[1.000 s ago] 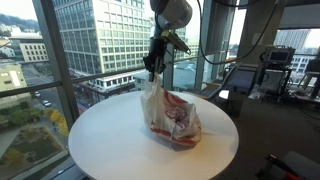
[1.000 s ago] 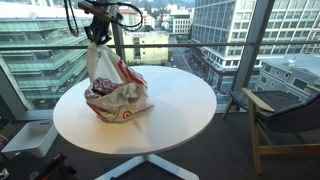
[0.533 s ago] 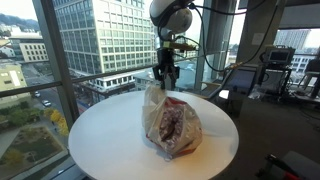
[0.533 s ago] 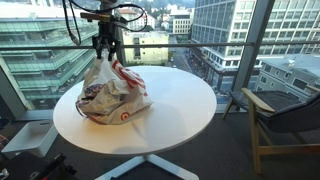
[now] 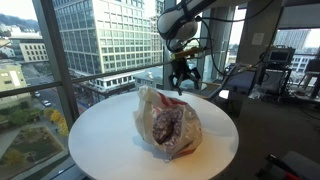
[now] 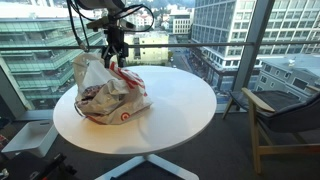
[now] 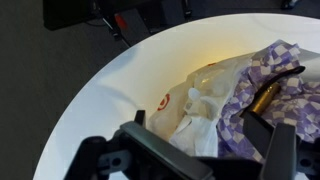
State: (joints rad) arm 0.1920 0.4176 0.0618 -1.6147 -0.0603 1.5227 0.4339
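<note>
One crumpled plastic bag [image 5: 168, 125] lies at the middle of the round white tabletop [image 5: 95, 145], a broad band of surface running between it and the rim, an armchair [image 6: 285, 115] standing well apart, and beyond the bag the tool [image 5: 181, 86] hangs released, spread wide, touching nothing, above the far rim.

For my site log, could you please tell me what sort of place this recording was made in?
Probably an upper-floor office or lab: floor-to-ceiling windows onto city buildings, a round white table carrying a plastic bag, and desks with equipment behind.
</note>
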